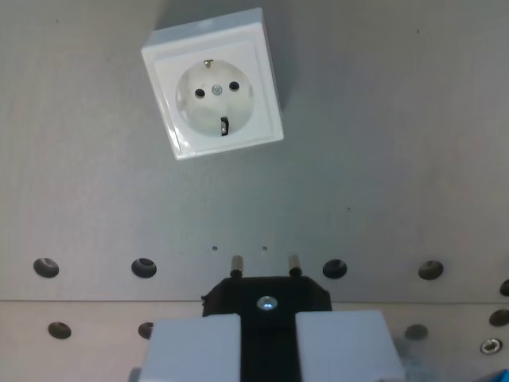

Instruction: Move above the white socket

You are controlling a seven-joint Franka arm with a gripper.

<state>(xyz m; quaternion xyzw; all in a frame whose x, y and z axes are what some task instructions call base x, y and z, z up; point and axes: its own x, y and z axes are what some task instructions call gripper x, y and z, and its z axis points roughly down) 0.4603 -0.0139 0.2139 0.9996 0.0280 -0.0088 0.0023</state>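
Plug (267, 301) and socket are what this move hangs on — a black two-pin plug sits clamped between the two pale fingers (199, 346) of the gripper (267, 350) at six o'clock in the wrist view, its metal pins pointing up the frame toward twelve. The fingers are closed in on the plug body from either side, with only the black plug between them; nothing else is held.

The white socket (213, 83) lies flat on the grey perforated plate (398, 159), well apart from the plug, up toward eleven o'clock from the pin tips. It is turned a little out of square with the frame: its two pin holes run along a line tilted slightly, the one at the wrist view's right sitting higher, whereas the plug's pins stand level side by side.

So the coming move, as I judge it, is mostly a shift toward twelve with a small drift to the wrist view's left — enough to bring the socket's round recess over the pins. A slight twist of the wrist would probably be needed as well to match the tilted hole line, though hovering above asks less precision than insertion would.
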